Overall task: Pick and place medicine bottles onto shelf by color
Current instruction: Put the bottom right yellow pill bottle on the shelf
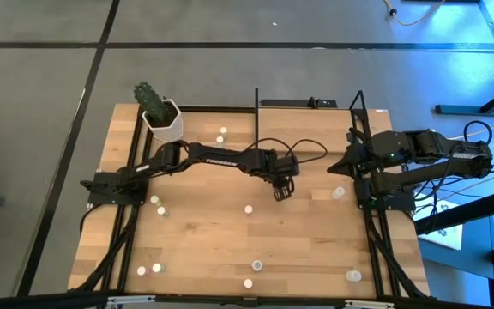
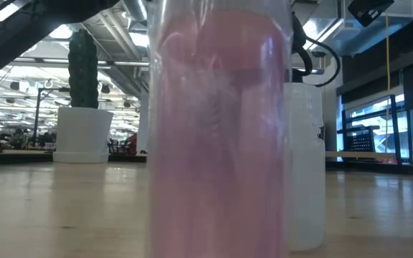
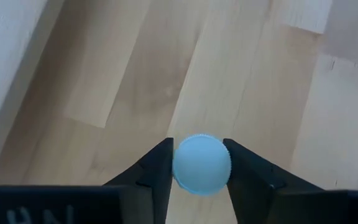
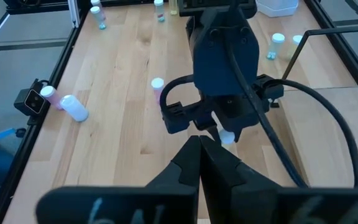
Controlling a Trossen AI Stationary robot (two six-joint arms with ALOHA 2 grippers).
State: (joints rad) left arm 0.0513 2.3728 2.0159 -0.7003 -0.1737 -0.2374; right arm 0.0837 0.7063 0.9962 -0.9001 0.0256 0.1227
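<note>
Shelf (image 1: 376, 129): light board in thin black uprights, well apart from the left jaws, beside the parked right arm.
Table (image 1: 204, 232): bottles scattered on it, all clear of both grippers except one.
Left gripper (image 3: 201, 171): out over the middle of the table, pointing down.
Right gripper (image 4: 199, 146): waits near the shelf, fingers pressed together, empty.
Bottle (image 3: 201, 164): white-capped, cap up, sitting between the left fingers.
Left jaws: narrow, a finger at each side of the cap; whether they press or merely touch is hard to judge from above.
Risk: if the hold is loose, the bottle may slip out or tip on lifting.
Cause: a round, ribbed cap held only at two thin finger edges.
Risk: wrong colour row on the shelf, since white and pale caps look alike.
</note>
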